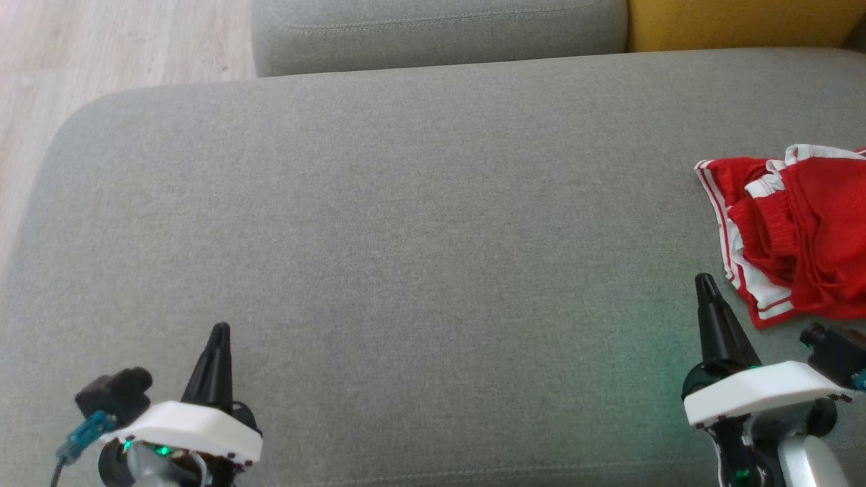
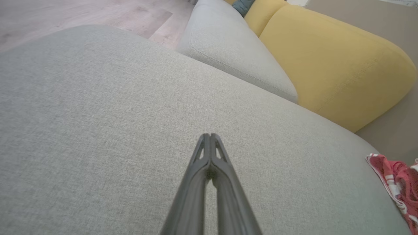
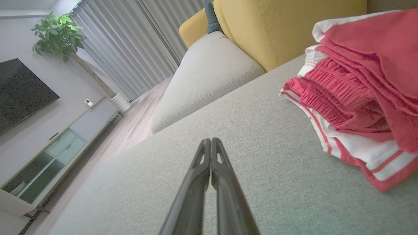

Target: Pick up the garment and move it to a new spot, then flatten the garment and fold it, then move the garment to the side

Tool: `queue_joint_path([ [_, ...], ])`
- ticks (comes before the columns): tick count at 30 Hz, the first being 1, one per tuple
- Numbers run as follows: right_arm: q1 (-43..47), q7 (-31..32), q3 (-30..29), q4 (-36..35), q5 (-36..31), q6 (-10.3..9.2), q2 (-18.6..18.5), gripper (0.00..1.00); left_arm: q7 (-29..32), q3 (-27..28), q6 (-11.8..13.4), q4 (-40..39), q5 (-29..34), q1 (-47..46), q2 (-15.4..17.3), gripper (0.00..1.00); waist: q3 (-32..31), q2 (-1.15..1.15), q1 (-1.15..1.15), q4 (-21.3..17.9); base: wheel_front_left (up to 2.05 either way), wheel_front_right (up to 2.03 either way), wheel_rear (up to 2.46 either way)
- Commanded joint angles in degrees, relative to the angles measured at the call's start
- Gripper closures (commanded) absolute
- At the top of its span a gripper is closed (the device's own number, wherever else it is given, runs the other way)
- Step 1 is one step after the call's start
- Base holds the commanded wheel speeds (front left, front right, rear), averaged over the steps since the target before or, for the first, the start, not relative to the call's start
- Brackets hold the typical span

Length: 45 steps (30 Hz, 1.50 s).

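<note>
The garment (image 1: pixel 791 233) is a pair of red shorts with white stripes, lying bunched at the right edge of the grey sofa cushion (image 1: pixel 406 223). The right wrist view shows the garment (image 3: pixel 356 94) close by on the right, and the left wrist view shows the garment (image 2: pixel 396 182) at the far right. My right gripper (image 1: pixel 705 281) is shut and empty, just left of the garment's near corner, apart from it. My left gripper (image 1: pixel 220 329) is shut and empty at the lower left, far from the garment. In the wrist views, both the left gripper (image 2: pixel 209 135) and the right gripper (image 3: pixel 210 140) have their fingertips together.
A second grey cushion (image 1: pixel 440 30) lies behind, with a yellow cushion (image 1: pixel 737 20) to its right. Wooden floor (image 1: pixel 81 54) shows at the far left. A wide stretch of bare grey cushion lies between the two grippers.
</note>
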Motion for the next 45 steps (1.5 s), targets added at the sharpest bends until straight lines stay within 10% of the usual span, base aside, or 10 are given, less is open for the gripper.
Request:
queue_joint_path([
  [1,-2.44,-0.16,-0.03,-1.54,1.67,-0.01,-1.09,1.0,0.34,1.57,-0.34,-1.6,-1.35,-3.2,0.28,1.0,-0.04,0.0,0.0,0.01,0.0,0.0,0.0],
  [45,-4.84,0.74,-1.57,3.28,30.26,-0.03,-1.68,1.0,7.29,7.9,-3.78,-0.27,-28.41,-5.46,-2.13,1.0,-1.6,0.0,0.0,0.29,0.0,0.0,0.0],
])
